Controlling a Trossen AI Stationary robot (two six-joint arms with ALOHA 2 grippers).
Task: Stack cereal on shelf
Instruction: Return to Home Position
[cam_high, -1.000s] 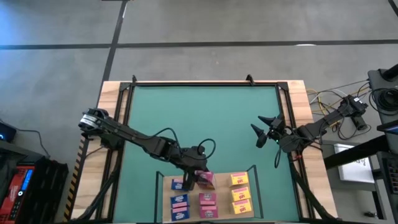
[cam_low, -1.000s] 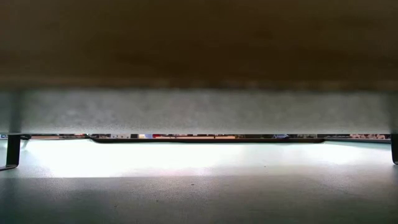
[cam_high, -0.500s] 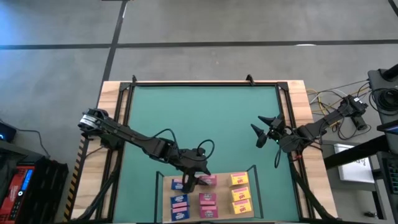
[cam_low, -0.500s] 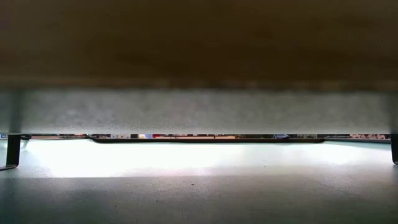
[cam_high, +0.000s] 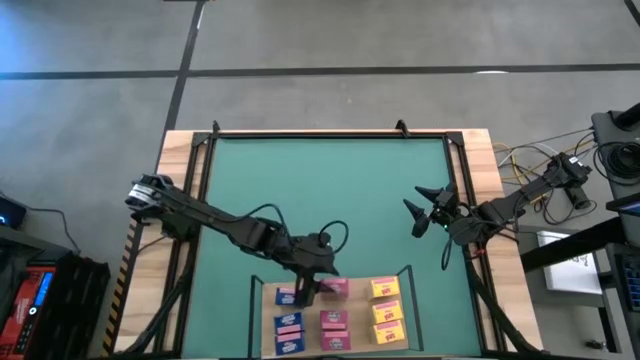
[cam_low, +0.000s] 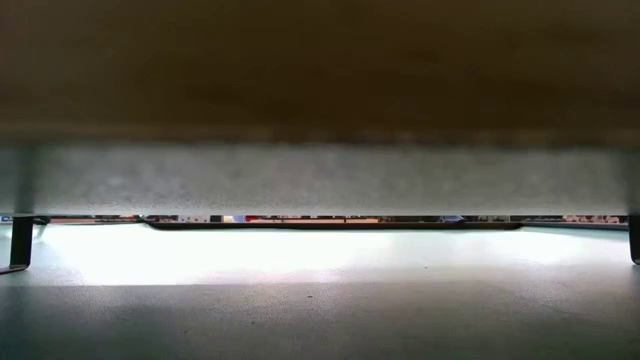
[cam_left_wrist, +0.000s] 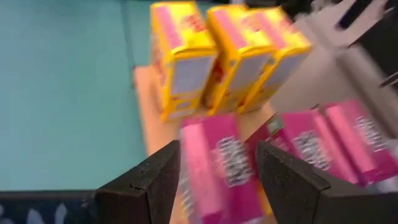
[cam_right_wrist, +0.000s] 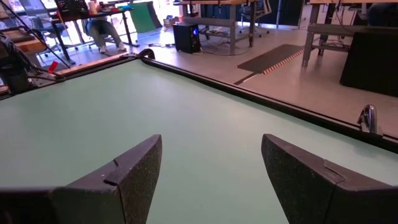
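Left claw (cam_high: 308, 288) farther from pink cereal (cam_high: 337, 289)

small yellow cardboard cereal boxes (cam_high: 386, 312) with pink panels sit right of centre at the bottom of the frame. small pink cardboard cereal boxes (cam_high: 335, 322) with pale markings are in the middle, small blue cardboard cereal boxes (cam_high: 289, 323) on the left. the flat shelf board (cam_high: 357, 305) is pale light wood, the large flat mat (cam_high: 330, 190) teal green.

No text, brand, number or sign is legible in any view. Pink cereal boxes (cam_left_wrist: 217, 168) and yellow cereal boxes (cam_left_wrist: 186, 56) on the shelf (cam_left_wrist: 148, 115) bear printing, too blurred to read.
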